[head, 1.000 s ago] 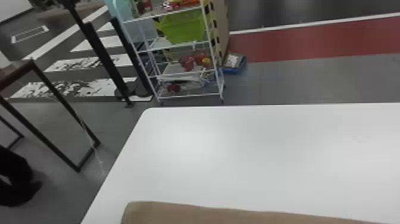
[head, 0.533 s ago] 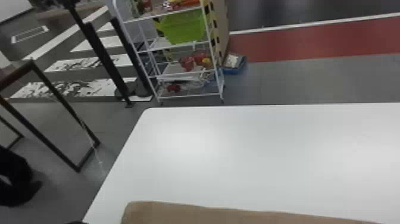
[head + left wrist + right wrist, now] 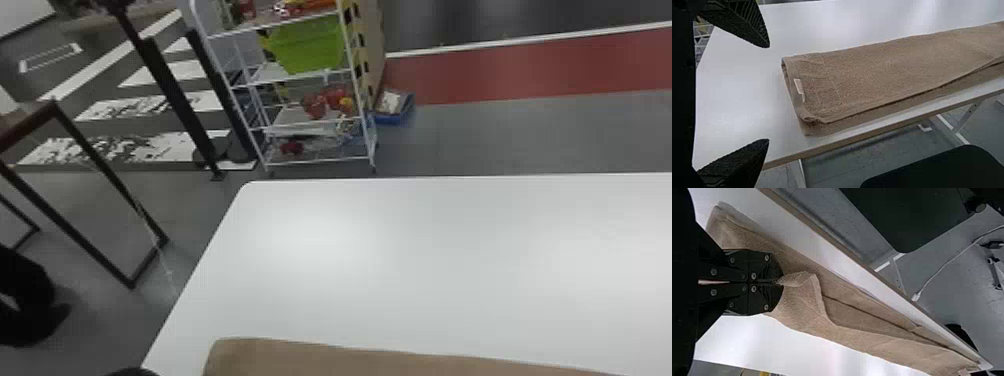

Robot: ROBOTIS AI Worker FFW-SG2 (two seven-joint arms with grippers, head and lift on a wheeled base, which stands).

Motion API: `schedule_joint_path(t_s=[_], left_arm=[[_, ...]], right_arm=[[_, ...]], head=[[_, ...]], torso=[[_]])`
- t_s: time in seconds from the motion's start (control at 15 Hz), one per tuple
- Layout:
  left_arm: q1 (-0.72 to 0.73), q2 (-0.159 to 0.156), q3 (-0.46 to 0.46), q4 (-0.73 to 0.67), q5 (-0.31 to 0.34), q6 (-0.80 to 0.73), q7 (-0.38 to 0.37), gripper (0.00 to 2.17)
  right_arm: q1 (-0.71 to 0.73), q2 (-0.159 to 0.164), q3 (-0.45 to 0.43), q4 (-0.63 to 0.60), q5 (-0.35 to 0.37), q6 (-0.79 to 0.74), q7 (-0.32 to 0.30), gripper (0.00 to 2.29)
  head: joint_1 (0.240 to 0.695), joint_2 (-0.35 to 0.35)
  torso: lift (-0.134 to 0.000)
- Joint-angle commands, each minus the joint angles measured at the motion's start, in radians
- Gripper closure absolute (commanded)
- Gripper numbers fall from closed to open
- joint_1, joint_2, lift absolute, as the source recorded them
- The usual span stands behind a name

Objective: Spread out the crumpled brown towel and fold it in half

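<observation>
Right gripper (image 3: pixel 781 282) closed on raised bit of brown towel (image 3: pixel 797 279); tug may skew top layer (image 3: pixel 875 74), as left gripper (image 3: pixel 768 93), wide open, empty, anchors nothing.

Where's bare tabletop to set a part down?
Widest patch: table between towel and far edge. Smaller: between towel's left end and table's left edge, open left gripper nearby. Tight: thin strip along near edge, and around right gripper, shut on towel.
</observation>
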Motion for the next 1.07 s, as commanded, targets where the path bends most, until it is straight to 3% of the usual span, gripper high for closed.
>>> schedule_joint_path(t_s=[0.0,0.13,0.27,0.53,0.73,0.8,0.87,1.0], left_arm=[[-0.006,0.000,0.000,0.002,-0.005,-0.002,0.000,0.02],[-0.015,0.000,0.000,0.005,-0.011,-0.002,0.000,0.02],[-0.020,0.002,-0.002,0.005,-0.015,-0.002,0.000,0.02],[-0.040,0.000,-0.008,0.005,-0.031,-0.002,-0.002,0.02],[-0.047,0.002,-0.008,0.005,-0.039,-0.002,-0.003,0.02],[-0.047,0.002,-0.008,0.005,-0.039,-0.002,-0.003,0.02],[-0.047,0.002,-0.008,0.005,-0.039,-0.002,-0.003,0.02],[-0.053,0.000,-0.008,0.004,-0.039,-0.002,-0.003,0.02]], right_arm=[[-0.039,-0.012,-0.003,0.035,0.021,0.009,0.000,1.16],[-0.054,-0.013,-0.013,0.054,0.020,0.012,0.000,0.32],[-0.062,-0.013,-0.044,0.061,-0.014,0.018,0.001,0.10],[-0.076,-0.024,-0.095,0.109,-0.051,0.055,0.008,0.07],[-0.086,-0.045,-0.125,0.138,-0.086,0.141,0.041,0.10],[-0.094,-0.058,-0.130,0.156,-0.149,0.230,0.077,0.12],[-0.108,-0.058,-0.121,0.147,-0.282,0.429,0.170,0.16],[-0.117,-0.048,-0.102,0.044,-0.566,0.972,0.327,0.21]], head=[[0.695,0.350],[0.695,0.350],[0.695,0.350],[0.695,0.348],[0.695,0.272],[0.695,0.241],[0.695,0.207],[0.695,0.062]], torso=[[-0.122],[-0.122],[-0.122],[-0.122],[-0.122],[-0.122],[-0.122],[-0.122]])
